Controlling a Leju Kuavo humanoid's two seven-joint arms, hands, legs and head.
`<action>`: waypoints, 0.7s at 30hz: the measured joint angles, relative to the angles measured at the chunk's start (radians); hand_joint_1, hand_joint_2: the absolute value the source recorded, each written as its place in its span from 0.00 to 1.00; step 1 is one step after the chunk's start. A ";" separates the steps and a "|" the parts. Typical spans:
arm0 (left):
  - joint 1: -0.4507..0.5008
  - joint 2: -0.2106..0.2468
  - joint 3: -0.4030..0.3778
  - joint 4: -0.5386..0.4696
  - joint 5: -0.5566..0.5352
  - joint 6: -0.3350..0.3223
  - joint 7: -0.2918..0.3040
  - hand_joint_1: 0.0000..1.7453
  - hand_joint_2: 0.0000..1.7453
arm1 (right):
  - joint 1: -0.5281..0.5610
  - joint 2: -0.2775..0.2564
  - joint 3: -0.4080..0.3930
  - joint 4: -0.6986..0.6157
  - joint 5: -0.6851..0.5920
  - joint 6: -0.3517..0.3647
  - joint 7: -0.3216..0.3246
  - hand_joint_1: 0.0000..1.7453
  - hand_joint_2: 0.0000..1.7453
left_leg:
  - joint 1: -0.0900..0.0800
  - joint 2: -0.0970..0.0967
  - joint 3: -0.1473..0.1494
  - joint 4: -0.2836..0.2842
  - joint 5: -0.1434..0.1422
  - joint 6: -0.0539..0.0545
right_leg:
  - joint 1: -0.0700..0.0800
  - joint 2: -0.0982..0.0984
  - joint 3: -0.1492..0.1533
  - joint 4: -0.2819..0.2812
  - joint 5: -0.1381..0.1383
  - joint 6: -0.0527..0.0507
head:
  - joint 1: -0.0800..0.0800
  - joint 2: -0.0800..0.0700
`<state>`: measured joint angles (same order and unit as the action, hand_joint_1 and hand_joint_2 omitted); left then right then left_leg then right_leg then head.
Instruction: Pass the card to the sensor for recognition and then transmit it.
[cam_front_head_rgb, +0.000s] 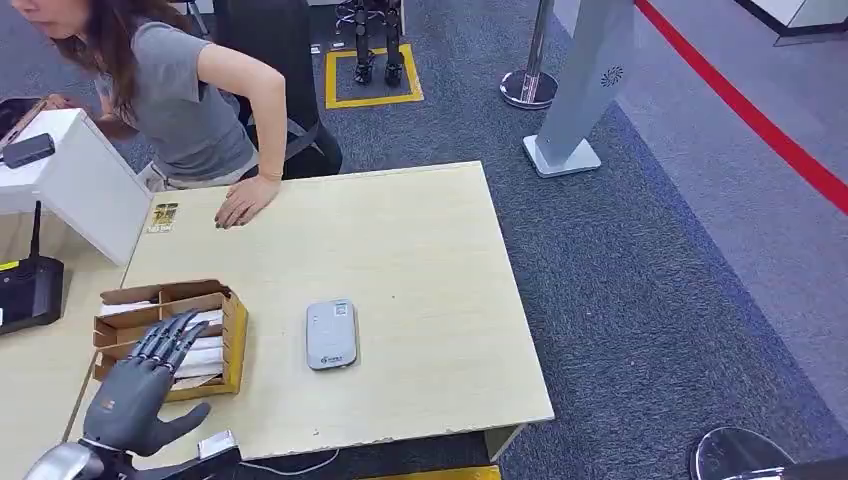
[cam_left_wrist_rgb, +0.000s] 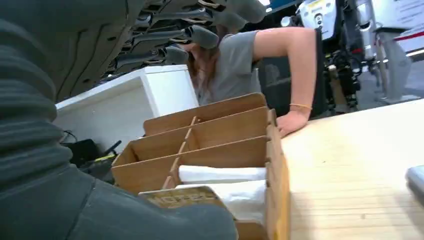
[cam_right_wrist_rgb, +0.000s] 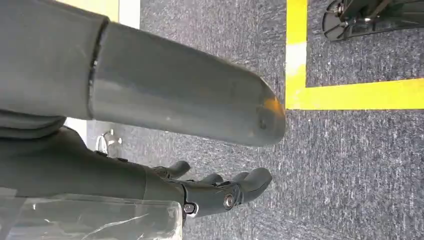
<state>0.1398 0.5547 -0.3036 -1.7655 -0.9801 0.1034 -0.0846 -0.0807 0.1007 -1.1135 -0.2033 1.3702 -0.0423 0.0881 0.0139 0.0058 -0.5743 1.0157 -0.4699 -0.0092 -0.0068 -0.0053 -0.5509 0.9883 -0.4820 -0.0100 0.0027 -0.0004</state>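
1. Hovering with my left hand (cam_front_head_rgb: 140, 385) over the near left part of the table (cam_front_head_rgb: 420, 250), fingers (cam_front_head_rgb: 170, 335) stretched out and spread, thumb out to the side, nothing held.
2. Fingertips reach over the near edge of the cardboard box (cam_front_head_rgb: 232, 335), a divided tray of brown card; whether they touch it I cannot tell.
3. From my left wrist the same fingers (cam_left_wrist_rgb: 200, 35) show above the box (cam_left_wrist_rgb: 225, 130), and its near compartments hold white cards (cam_left_wrist_rgb: 222, 175) stacked flat, with a printed one (cam_left_wrist_rgb: 185, 196) nearest me.
4. From my head, those cards (cam_front_head_rgb: 205, 350) lie in the box's right-hand sections, just past my fingertips.
5. Just right of the box, apart from it, the grey sensor (cam_front_head_rgb: 331, 334) lies flat on the table.
6. My right hand (cam_right_wrist_rgb: 210, 192) hangs low over grey carpet (cam_right_wrist_rgb: 350, 175) with a yellow line (cam_right_wrist_rgb: 350, 95), fingers loosely curled, holding nothing.
7. Across the table a person (cam_front_head_rgb: 190, 100) in a grey top leans in, one hand (cam_front_head_rgb: 243, 202) flat on the far edge.
8. On the left, a white cabinet (cam_front_head_rgb: 90, 190) stands by the table and a black device (cam_front_head_rgb: 25, 290) beside it.
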 joint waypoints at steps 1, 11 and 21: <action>-0.005 0.000 -0.003 -0.001 0.005 -0.005 -0.008 0.00 1.00 | 0.000 0.000 0.000 0.000 0.002 -0.001 0.000 0.00 0.00 | 0.000 0.000 0.000 0.000 0.000 0.000 | 0.000 0.000 0.000 0.000 0.000 0.000 | 0.000 0.000; -0.088 0.000 -0.053 0.002 0.045 -0.048 -0.047 0.00 1.00 | -0.003 0.000 0.002 0.000 0.003 -0.011 -0.013 0.00 0.00 | 0.000 0.000 0.000 0.000 0.000 0.000 | 0.000 0.000 0.000 0.000 0.000 0.000 | 0.000 0.000; -0.220 -0.023 -0.161 0.073 0.083 -0.072 -0.075 0.00 1.00 | -0.007 -0.003 0.005 0.000 0.003 -0.027 -0.024 0.00 0.00 | 0.000 0.000 0.000 0.000 0.000 0.000 | 0.000 -0.001 0.000 0.000 0.001 0.000 | 0.000 0.000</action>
<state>-0.0799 0.5321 -0.4643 -1.6926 -0.8972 0.0317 -0.1598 -0.0875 0.0977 -1.1086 -0.2037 1.3729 -0.0698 0.0645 0.0138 0.0058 -0.5743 1.0159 -0.4697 -0.0094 -0.0068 -0.0059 -0.5507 0.9882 -0.4815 -0.0100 0.0031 -0.0004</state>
